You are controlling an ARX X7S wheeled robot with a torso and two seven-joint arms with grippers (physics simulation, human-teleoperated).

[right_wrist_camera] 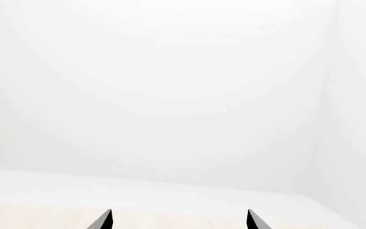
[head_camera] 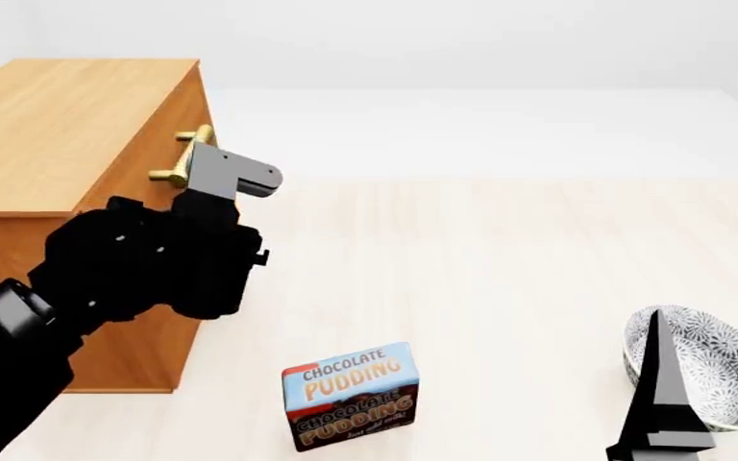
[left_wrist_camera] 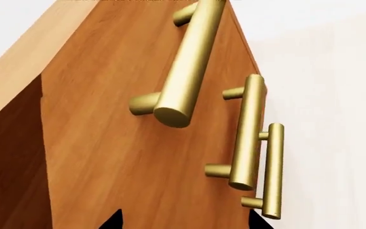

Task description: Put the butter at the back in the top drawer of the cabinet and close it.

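Observation:
The cabinet [head_camera: 74,134] stands at the left, light-brown wood; its front [left_wrist_camera: 119,143] fills the left wrist view. The top drawer's brass bar handle [left_wrist_camera: 186,62] is nearest that camera, and the two lower handles [left_wrist_camera: 249,133] lie beyond it. All drawers look closed. My left gripper [left_wrist_camera: 183,222] is open and empty, its dark fingertips [left_wrist_camera: 113,220] close to the cabinet front by the top handle [head_camera: 189,158]. My right gripper [right_wrist_camera: 178,220] is open and empty, held up at the lower right [head_camera: 657,403] and facing a blank wall. The butter is out of view.
A brown-and-blue chocolate pudding box [head_camera: 350,394] stands on the pale floor in front of the cabinet. A patterned bowl [head_camera: 715,375] sits at the right, partly behind my right gripper. White walls surround the area.

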